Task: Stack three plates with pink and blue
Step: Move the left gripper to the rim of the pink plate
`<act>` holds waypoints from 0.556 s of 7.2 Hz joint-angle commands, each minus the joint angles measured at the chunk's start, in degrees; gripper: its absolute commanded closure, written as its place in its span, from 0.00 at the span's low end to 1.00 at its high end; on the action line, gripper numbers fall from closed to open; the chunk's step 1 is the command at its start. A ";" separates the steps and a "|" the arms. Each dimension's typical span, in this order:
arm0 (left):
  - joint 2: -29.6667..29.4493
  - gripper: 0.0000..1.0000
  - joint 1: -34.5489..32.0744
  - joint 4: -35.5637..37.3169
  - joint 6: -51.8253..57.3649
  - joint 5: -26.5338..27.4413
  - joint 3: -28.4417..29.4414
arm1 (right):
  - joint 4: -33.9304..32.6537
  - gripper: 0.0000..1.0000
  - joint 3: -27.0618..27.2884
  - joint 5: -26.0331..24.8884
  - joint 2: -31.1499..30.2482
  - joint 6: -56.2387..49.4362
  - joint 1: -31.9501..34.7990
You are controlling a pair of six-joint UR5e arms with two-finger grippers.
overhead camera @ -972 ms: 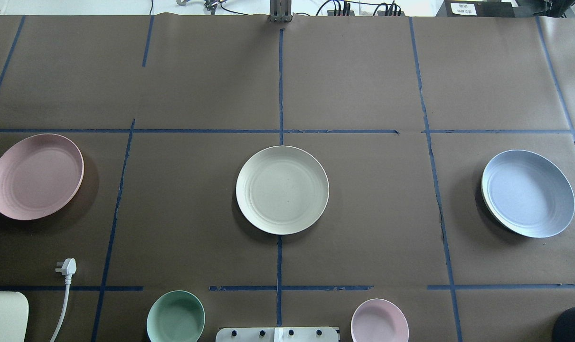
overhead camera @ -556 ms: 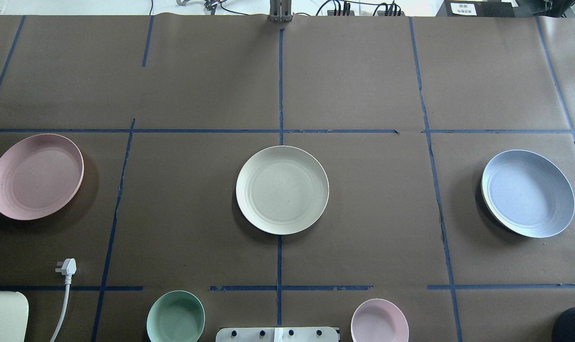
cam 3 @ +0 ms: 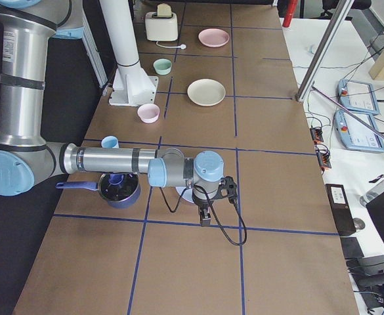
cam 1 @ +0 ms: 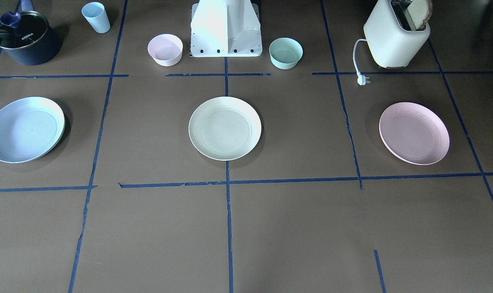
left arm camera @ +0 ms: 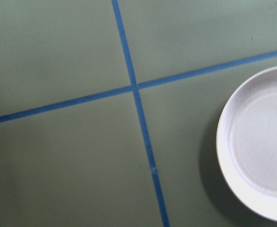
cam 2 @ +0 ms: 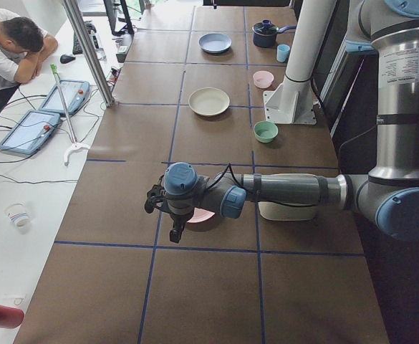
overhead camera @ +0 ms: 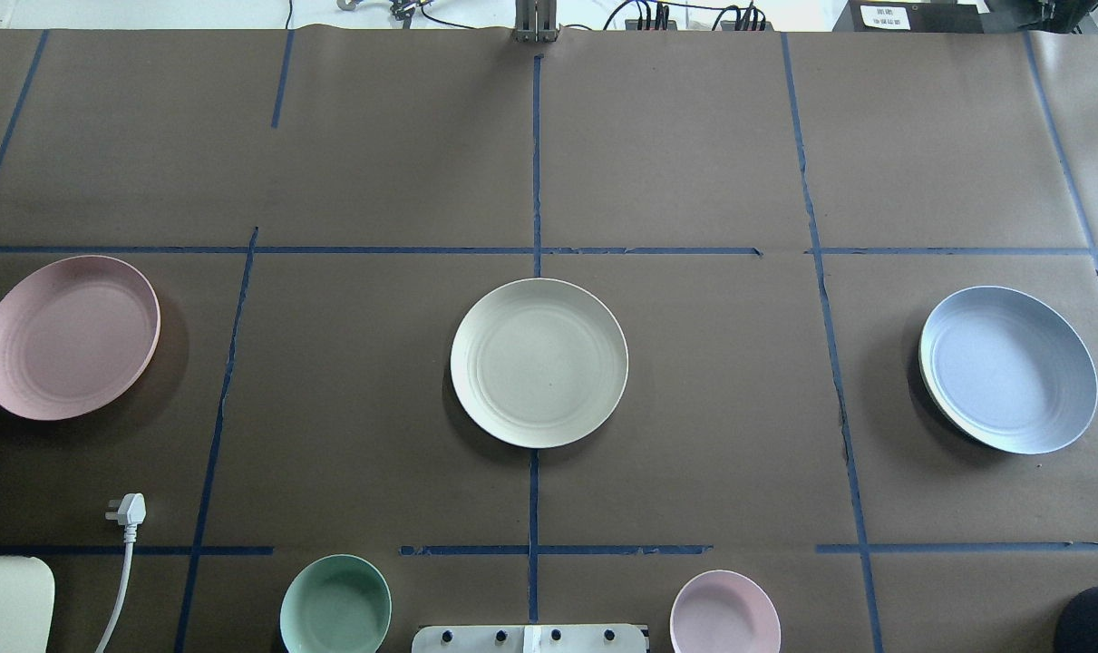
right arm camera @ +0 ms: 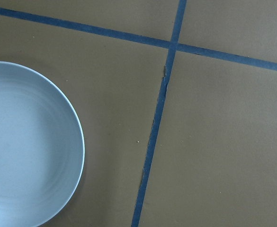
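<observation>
Three plates lie apart in a row on the brown table. The cream-white plate point(overhead camera: 539, 362) is in the middle, the pale pink plate point(overhead camera: 69, 336) at the left and the light blue plate point(overhead camera: 1008, 369) at the right. In the exterior left view my left gripper point(cam 2: 173, 231) hangs over the pink plate point(cam 2: 203, 215); the left wrist view shows that plate point(left arm camera: 261, 142) at its right edge. In the exterior right view my right gripper point(cam 3: 205, 216) hangs over the blue plate point(cam 3: 180, 191); the right wrist view shows it point(right arm camera: 24, 146) at the left. I cannot tell whether either gripper is open.
Near the robot base point(cam 1: 226, 28) stand a mint-green bowl point(overhead camera: 335, 606) and a small pink bowl point(overhead camera: 724, 612). A toaster point(cam 1: 395, 34) with its plug point(overhead camera: 128, 510) is on my left. A dark pot point(cam 1: 24, 38) and a blue cup point(cam 1: 96, 17) are on my right.
</observation>
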 commanded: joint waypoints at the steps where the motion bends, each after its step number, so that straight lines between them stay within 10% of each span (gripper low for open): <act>1: -0.14 0.00 10.34 -21.72 -20.91 4.85 9.23 | 0.12 0.00 0.01 0.18 0.04 0.00 -0.02; 4: -0.49 0.00 17.06 -27.54 -32.42 7.34 12.43 | 0.03 0.00 -0.08 0.18 0.04 0.00 -0.02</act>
